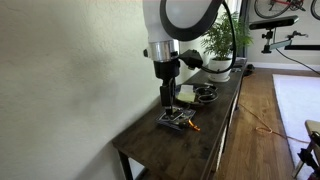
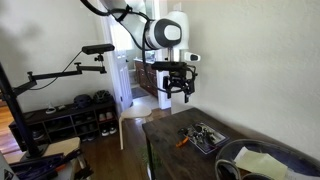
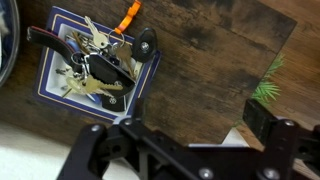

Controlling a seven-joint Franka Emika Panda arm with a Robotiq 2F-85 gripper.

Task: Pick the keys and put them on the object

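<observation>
The keys (image 3: 95, 70), a cluster of dark and silvery metal pieces, lie on the object (image 3: 72, 22), a flat rectangle with a dark border and paler top. An orange tag (image 3: 128, 15) sticks out past its edge onto the wood. In both exterior views the keys (image 1: 178, 116) (image 2: 203, 134) rest on the object (image 1: 170, 122) (image 2: 213, 147). My gripper (image 3: 182, 125) is open and empty. It hangs above the table, beside and above the object (image 1: 167, 97) (image 2: 177, 92).
A dark wooden table (image 1: 200, 140) stands against a white wall. A round dark dish (image 1: 205, 95) and a potted plant in a white pot (image 1: 220, 70) sit further along it. The dish also shows in an exterior view (image 2: 262, 160). The table edge drops to a wood floor.
</observation>
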